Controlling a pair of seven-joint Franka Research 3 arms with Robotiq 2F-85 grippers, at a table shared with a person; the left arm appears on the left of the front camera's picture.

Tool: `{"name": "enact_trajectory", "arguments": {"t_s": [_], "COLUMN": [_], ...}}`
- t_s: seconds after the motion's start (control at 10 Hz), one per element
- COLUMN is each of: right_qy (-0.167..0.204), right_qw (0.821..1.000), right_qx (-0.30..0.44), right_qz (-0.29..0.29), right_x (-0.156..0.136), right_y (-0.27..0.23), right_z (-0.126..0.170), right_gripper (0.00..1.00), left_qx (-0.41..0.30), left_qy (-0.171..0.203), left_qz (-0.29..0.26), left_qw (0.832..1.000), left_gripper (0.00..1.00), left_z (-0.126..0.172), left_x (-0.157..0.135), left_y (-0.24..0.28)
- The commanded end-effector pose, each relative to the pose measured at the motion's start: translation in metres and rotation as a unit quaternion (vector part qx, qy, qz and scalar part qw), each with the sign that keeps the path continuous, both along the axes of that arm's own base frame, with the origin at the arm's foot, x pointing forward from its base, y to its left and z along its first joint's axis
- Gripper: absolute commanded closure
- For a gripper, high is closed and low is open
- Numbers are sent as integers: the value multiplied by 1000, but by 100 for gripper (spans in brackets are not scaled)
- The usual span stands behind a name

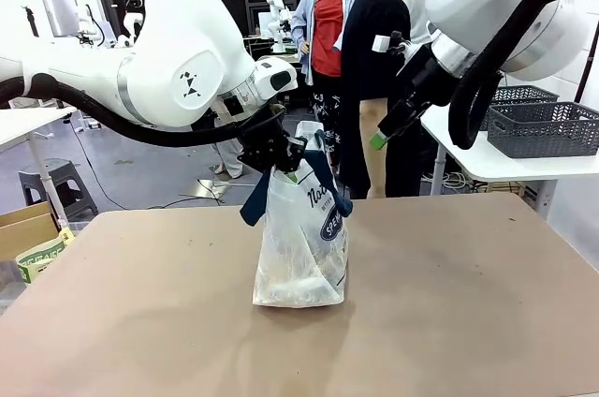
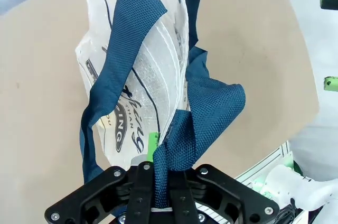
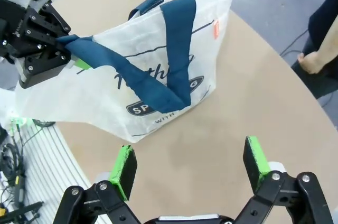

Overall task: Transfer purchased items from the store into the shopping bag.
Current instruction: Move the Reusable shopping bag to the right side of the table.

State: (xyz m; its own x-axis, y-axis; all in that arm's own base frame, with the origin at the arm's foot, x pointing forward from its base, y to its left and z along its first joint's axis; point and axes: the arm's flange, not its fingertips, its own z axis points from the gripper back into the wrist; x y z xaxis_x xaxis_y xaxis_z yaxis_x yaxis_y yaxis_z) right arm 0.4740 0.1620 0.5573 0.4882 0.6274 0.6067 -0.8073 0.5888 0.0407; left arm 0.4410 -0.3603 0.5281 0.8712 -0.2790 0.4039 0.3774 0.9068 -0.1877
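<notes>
The shopping bag [image 1: 301,247] stands upright on the middle of the brown table [image 1: 468,303], whitish and translucent, with a navy oval logo. Its lower part looks faintly yellowish-tan, but the purchased items are too dim to make out. My left gripper [image 1: 284,155] is just above the bag's mouth, shut on a navy strap handle [image 2: 174,145]. The left wrist view looks down on the bag [image 2: 142,65] below that gripper [image 2: 161,192]. My right gripper [image 1: 379,139] hovers up and to the right of the bag, open and holding nothing. In its wrist view the green pads [image 3: 125,171] spread wide above bare table.
A person [image 1: 374,88] stands at the far edge of the table. Two dark grey lattice baskets [image 1: 543,125] sit on a white side table at the right. A cardboard box [image 1: 28,238] and a stool [image 1: 61,182] are on the floor at the left.
</notes>
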Motion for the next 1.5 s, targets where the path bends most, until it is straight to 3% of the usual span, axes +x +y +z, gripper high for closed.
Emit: {"name": "enact_trajectory", "arguments": {"t_s": [0.0, 0.2, 0.3, 0.4, 0.6, 0.8, 1.1, 1.4], "right_qy": [7, 7, 7, 7, 7, 7, 7, 7], "right_qw": [1000, 1000, 1000, 1000, 1000, 1000, 1000, 1000], "right_qx": [-6, -6, -6, -6, -6, -6, -6, -6], "right_qz": [-5, -5, -5, -5, -5, -5, -5, -5], "right_x": [3, 3, 3, 3, 3, 3, 3, 3], "right_y": [4, 4, 4, 4, 4, 4, 4, 4], "right_z": [3, 3, 3, 3, 3, 3, 3, 3], "right_gripper": [0, 0, 0, 0, 0, 0, 0, 0], "left_qx": [-6, 0, 43, 79, 140, 184, 199, 208], "left_qy": [-1, 0, -2, 25, 55, 63, 51, 67], "left_qz": [4, 0, 24, 36, 45, 45, 36, 47], "left_qw": [1000, 1000, 999, 996, 988, 980, 978, 975], "left_gripper": [100, 100, 100, 100, 100, 100, 100, 100], "left_z": [3, 0, 11, 24, 56, 80, 103, 117], "left_x": [-1, 0, 12, 23, 38, 55, 75, 64], "left_y": [2, 0, -3, -4, -12, -13, 18, 72]}}
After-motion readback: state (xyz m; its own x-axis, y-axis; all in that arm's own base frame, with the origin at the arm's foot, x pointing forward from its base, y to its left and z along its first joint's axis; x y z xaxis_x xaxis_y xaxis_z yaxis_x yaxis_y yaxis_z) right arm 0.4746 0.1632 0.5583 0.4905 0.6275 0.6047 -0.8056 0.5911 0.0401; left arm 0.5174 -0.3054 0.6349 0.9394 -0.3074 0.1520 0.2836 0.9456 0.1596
